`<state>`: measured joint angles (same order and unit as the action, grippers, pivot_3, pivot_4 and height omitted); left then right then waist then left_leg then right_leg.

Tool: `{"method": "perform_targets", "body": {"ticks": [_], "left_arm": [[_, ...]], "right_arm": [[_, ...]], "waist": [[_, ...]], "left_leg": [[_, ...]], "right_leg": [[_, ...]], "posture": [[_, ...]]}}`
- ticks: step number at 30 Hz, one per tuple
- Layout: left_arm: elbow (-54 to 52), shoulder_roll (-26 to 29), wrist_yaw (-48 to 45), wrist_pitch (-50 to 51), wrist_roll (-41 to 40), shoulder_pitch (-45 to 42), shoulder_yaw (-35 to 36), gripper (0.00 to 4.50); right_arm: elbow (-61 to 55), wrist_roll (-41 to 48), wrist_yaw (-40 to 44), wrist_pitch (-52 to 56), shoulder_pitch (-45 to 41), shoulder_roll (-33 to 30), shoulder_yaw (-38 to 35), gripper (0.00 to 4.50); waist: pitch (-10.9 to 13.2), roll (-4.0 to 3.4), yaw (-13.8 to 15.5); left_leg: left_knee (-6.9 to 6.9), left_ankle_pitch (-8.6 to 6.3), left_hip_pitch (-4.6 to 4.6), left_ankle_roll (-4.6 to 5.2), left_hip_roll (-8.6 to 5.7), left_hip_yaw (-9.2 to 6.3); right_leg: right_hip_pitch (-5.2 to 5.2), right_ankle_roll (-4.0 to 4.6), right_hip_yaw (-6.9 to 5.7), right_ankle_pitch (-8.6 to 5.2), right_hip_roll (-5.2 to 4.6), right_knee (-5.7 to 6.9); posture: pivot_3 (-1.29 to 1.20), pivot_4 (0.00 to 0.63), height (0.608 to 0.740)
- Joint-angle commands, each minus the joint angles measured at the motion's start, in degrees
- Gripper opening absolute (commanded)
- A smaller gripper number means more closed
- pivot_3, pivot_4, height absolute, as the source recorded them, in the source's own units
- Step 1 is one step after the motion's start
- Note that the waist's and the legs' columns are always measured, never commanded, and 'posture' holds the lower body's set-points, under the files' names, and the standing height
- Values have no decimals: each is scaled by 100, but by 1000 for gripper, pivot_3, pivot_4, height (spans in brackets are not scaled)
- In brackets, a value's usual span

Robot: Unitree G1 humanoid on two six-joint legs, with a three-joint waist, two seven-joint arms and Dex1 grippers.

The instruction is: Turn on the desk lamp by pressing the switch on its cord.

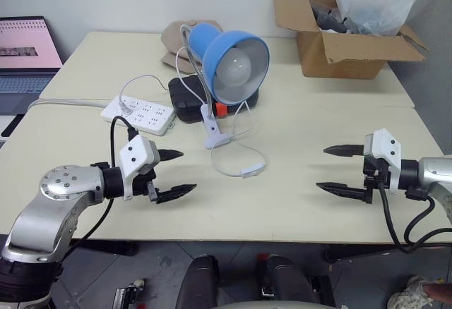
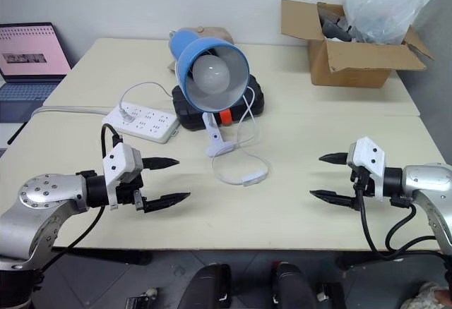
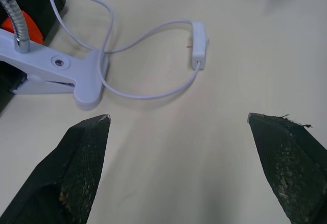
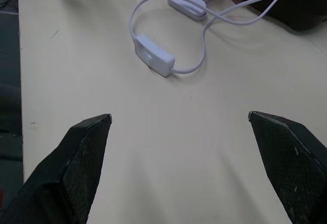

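The desk lamp (image 1: 236,58) has a blue dome shade and a white bulb, unlit; its white clamp (image 1: 215,134) rests on the table. A thin white cord (image 1: 233,150) loops forward from it to the small white switch (image 1: 253,168), also seen as the switch (image 4: 153,56) and the switch (image 3: 199,42). My left gripper (image 1: 175,173) hovers open near the table's front left, well apart from the switch. Open too, my right gripper (image 1: 339,169) hangs at the front right, pointing toward the centre. Nothing sits between either pair of fingers.
A white power strip (image 1: 139,113) lies left of the lamp, and a black box (image 1: 192,101) with an orange part sits behind it. A cardboard box (image 1: 349,41) holding a plastic bag stands at the back right. A laptop (image 1: 27,55) is off the left edge.
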<state>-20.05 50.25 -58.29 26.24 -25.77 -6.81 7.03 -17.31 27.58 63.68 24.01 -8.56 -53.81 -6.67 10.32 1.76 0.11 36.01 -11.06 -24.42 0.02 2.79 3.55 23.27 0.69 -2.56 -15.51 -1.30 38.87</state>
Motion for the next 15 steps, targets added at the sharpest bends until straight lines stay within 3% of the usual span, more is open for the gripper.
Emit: {"method": "perform_targets", "body": {"ticks": [1,15], "left_arm": [[-176,1,23,-65,-53,-74,109,4492],[-89,-86,244,127,-91,-430,-30,4492]], "right_arm": [[-71,-58,6,-136,-105,39,15,4500],[-52,-149,13,-147,-218,165,98,4500]], "waist": [[0,0,0],[0,0,3]], "left_leg": [[0,0,0,0,0,0],[1,0,0,0,-1,1]], "right_leg": [[0,0,0,0,0,0],[0,-2,2,1,0,1]], "posture": [[0,150,740],[0,150,740]]}}
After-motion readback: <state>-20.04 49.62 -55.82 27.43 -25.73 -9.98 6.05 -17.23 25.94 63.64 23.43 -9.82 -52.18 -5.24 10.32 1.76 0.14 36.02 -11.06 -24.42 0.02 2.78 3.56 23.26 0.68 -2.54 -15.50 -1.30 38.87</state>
